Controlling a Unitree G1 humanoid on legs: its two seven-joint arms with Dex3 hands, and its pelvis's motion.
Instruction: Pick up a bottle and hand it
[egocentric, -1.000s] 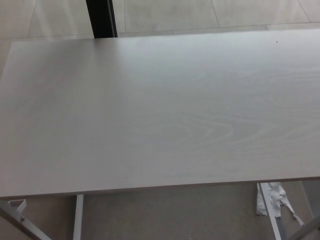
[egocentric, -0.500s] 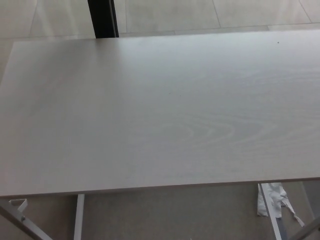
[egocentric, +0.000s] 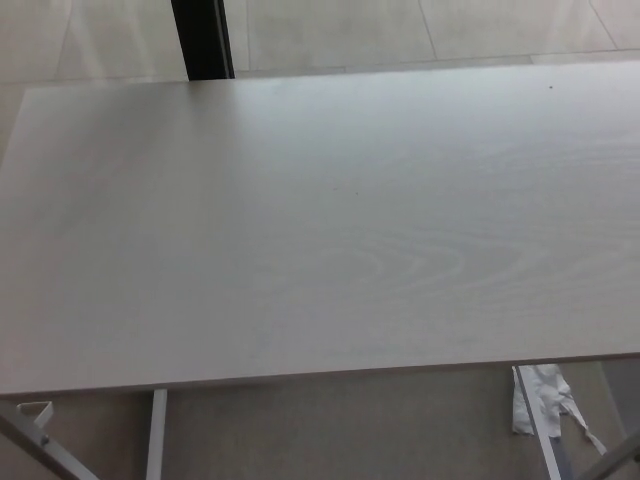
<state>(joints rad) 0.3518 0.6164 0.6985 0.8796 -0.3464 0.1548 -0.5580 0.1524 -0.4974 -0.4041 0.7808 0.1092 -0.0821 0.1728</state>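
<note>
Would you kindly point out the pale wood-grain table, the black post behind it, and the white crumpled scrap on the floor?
pale wood-grain table (egocentric: 320, 230), head view, bare top
black post (egocentric: 203, 38), head view, middle
white crumpled scrap (egocentric: 545, 395), head view, middle

Tabletop (egocentric: 320, 220): pale, whitish wood-grain laminate, filling most of the head view. Grain runs in curved, ring-like bands, most marked right of centre. Surface is flat and evenly lit, with a soft darker band along the left part. One tiny dark speck (egocentric: 550, 87) sits near the far right corner; whether it is a mark or a crumb cannot be told. Near edge runs across the lower part of the view with a thin darker lip. Beneath it, white legs (egocentric: 155, 435) stand at lower left and lower right. Floor (egocentric: 330, 430) below is beige; a crumpled white scrap (egocentric: 545, 398) lies on it by the right leg.
</note>
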